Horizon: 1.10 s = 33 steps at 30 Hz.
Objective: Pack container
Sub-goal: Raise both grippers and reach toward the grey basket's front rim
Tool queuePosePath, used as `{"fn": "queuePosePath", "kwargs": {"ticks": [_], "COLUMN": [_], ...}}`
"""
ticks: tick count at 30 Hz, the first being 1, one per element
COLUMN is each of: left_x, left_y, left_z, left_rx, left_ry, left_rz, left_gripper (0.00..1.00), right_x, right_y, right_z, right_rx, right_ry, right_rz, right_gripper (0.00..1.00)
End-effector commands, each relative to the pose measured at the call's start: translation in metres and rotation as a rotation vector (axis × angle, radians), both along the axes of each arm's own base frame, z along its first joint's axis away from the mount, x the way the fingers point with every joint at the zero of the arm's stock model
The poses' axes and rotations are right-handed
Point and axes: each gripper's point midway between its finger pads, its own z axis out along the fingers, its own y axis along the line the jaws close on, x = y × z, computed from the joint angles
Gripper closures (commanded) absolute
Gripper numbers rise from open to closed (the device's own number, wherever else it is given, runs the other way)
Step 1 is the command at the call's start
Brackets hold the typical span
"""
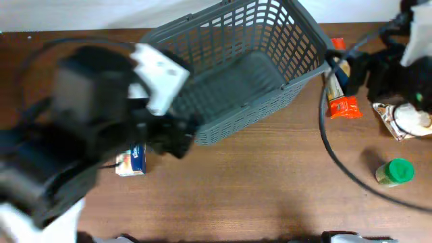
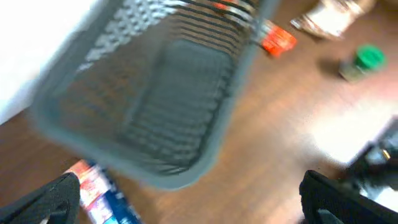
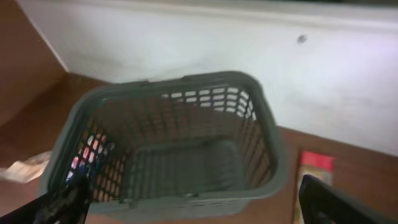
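Note:
The container, a dark grey slotted basket (image 1: 236, 74), stands at the back middle of the table; nothing shows inside it. It also shows in the left wrist view (image 2: 155, 106) and the right wrist view (image 3: 174, 155). My left gripper (image 2: 193, 205) is open and empty, above the table just in front of the basket's near-left corner, beside a blue and red packet (image 2: 99, 193) that also shows from overhead (image 1: 131, 160). My right gripper (image 3: 199, 208) is open and empty, at the basket's right side. An orange packet (image 1: 344, 106) lies right of the basket.
A red-topped packet (image 3: 317, 165) lies by the basket's right wall. A foil packet (image 1: 405, 120) and a green-lidded jar (image 1: 395, 171) sit at the right. A black cable (image 1: 331, 148) loops over the table. The left arm (image 1: 88, 101) is large and blurred at the left.

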Motion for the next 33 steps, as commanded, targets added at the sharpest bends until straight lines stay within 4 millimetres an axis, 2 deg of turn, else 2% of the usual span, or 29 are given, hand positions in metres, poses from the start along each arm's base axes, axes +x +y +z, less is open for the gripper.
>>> {"fn": "queuePosePath", "kwargs": {"ticks": [1, 3, 6, 12, 15, 19, 21, 23, 24, 26, 28, 29, 30, 32, 33], "left_x": [-0.004, -0.005, -0.006, -0.005, -0.006, -0.006, -0.007, -0.015, -0.019, -0.02, -0.02, -0.019, -0.017, -0.009, -0.005], "left_y": [-0.034, -0.046, -0.052, -0.053, -0.052, -0.053, -0.054, -0.061, -0.065, -0.066, -0.066, -0.065, -0.063, -0.057, -0.053], "left_z": [-0.016, -0.023, -0.029, -0.037, -0.037, -0.037, -0.037, -0.036, -0.035, -0.035, -0.035, -0.035, -0.036, -0.038, -0.039], "left_rx": [0.049, 0.056, 0.066, 0.082, 0.061, 0.049, 0.015, -0.023, -0.041, -0.047, -0.046, -0.041, -0.031, -0.01, -0.008], "left_ry": [0.032, 0.057, 0.075, 0.099, 0.12, 0.131, 0.162, 0.194, 0.21, 0.214, 0.215, 0.212, 0.204, 0.194, 0.194], "left_rz": [-0.132, -0.168, -0.185, -0.184, -0.153, -0.136, -0.102, -0.141, -0.163, -0.17, -0.169, -0.163, -0.152, -0.089, -0.045], "left_gripper": [0.01, 0.01, 0.01, 0.01, 0.01, 0.01, 0.01, 0.01, 0.03, 0.33, 0.48, 0.73, 0.98, 0.98, 0.98], "right_x": [0.018, 0.024, 0.033, 0.07, 0.087, 0.112, 0.119, 0.122, 0.122, 0.121, 0.122, 0.124, 0.126, 0.128, 0.129], "right_y": [0.005, 0.005, -0.001, -0.034, -0.034, -0.023, -0.018, -0.009, -0.004, 0.004, 0.004, 0.003, 0.001, -0.001, -0.001], "right_z": [-0.013, -0.017, -0.025, -0.056, -0.07, -0.094, -0.097, -0.096, -0.095, -0.091, -0.089, -0.088, -0.087, -0.087, -0.088], "right_rx": [0.009, 0.007, -0.008, -0.109, -0.106, -0.068, -0.049, -0.018, -0.009, -0.005, -0.007, -0.009, -0.013, -0.016, -0.008], "right_ry": [0.045, 0.054, 0.075, 0.147, 0.178, 0.229, 0.231, 0.222, 0.214, 0.191, 0.181, 0.172, 0.165, 0.162, 0.169], "right_rz": [0.045, 0.042, 0.014, -0.155, -0.147, -0.084, -0.056, -0.009, 0.021, 0.078, 0.08, 0.075, 0.065, 0.053, 0.049], "right_gripper": [0.01, 0.01, 0.01, 0.01, 0.01, 0.01, 0.01, 0.01, 0.01, 0.01, 0.04, 0.35, 0.62, 0.96, 0.96]}}
